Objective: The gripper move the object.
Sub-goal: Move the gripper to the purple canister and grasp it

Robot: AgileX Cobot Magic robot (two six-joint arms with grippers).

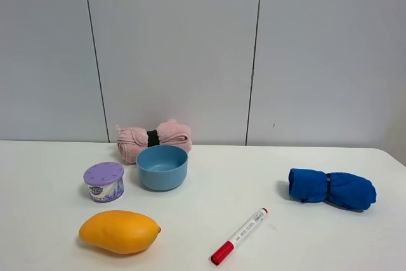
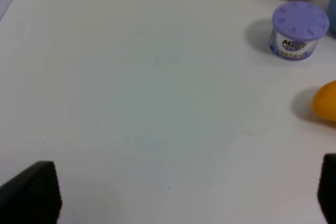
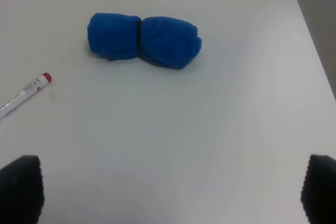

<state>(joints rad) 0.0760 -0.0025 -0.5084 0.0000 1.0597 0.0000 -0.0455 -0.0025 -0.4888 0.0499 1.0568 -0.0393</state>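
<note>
Lilac-lidded and upright, the object (image 1: 104, 181) stands at the left of the white table (image 1: 38, 207), lid up and axis vertical. Its label faces the near edge, the print too small to read. It sits just left of a blue bowl (image 1: 162, 167) and just beyond a mango (image 1: 119, 231). Only the black fingertips of the left gripper (image 2: 181, 195) and right gripper (image 3: 168, 190) show, each pair spread wide, holding nothing.

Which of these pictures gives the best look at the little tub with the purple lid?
The left wrist view: the tub looks largest there, lid and label clear. The exterior high view shows the tub whole but smaller, beside the blue bowl. The right wrist view misses it.
</note>
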